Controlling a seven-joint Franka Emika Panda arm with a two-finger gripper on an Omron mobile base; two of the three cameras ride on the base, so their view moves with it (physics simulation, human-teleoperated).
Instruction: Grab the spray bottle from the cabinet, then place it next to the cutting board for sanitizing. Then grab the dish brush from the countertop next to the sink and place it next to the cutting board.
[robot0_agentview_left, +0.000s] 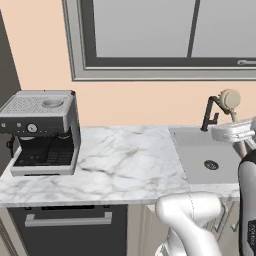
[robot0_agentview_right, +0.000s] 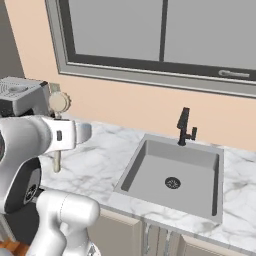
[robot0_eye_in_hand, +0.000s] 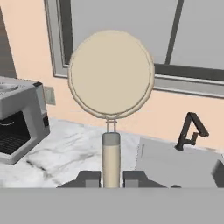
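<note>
One dish brush upright, handle clamped in end effector

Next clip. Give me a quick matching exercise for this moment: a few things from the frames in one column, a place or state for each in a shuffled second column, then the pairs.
Things:
1. dish brush
2. faucet
3. coffee machine
4. sink

Places or states:
A. sunken into the countertop, drain in its floor
B. held upright between the fingers, off the marble
C. standing at the left end of the counter
D. dark, rising behind the basin

Pairs: 1-B, 2-D, 3-C, 4-A
</note>
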